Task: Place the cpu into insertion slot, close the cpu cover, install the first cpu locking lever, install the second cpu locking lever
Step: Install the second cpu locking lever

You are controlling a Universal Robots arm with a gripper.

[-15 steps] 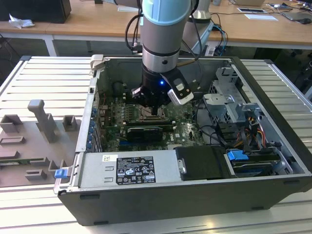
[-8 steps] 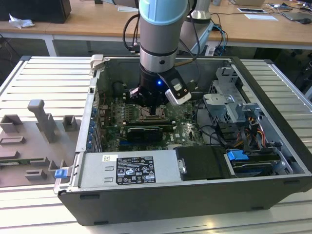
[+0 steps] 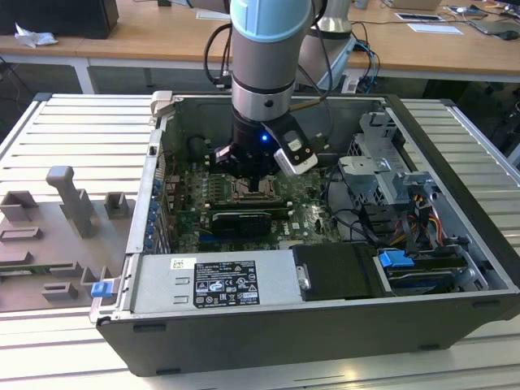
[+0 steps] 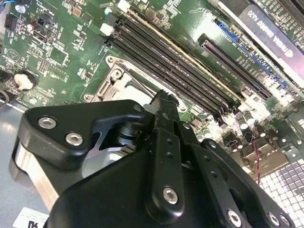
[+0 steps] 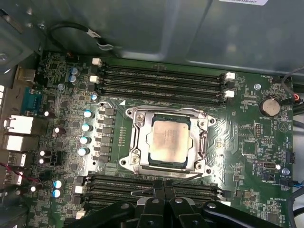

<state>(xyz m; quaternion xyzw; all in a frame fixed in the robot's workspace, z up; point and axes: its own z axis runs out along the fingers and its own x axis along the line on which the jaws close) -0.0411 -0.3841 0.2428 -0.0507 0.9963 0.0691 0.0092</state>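
A ribbed metal work surface [image 3: 73, 122] is seen in the exterior view. Wooden desks [image 3: 431, 49] strewn with papers [image 3: 435, 28] are ranged behind it.

Close view of a black end effector [image 4: 164, 102] filling the lower frame, its fingers pressed together at the tip above a green circuit board [image 4: 71, 52]. The silver socket frame [image 4: 118, 80] sits just behind the tip. Long black memory slots [image 4: 180, 78] run diagonally beside it.

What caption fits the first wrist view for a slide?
Silver-grey square cpu seated in the insertion slot, metal-frame cpu cover closed over it, black gripper at the socket's edge.
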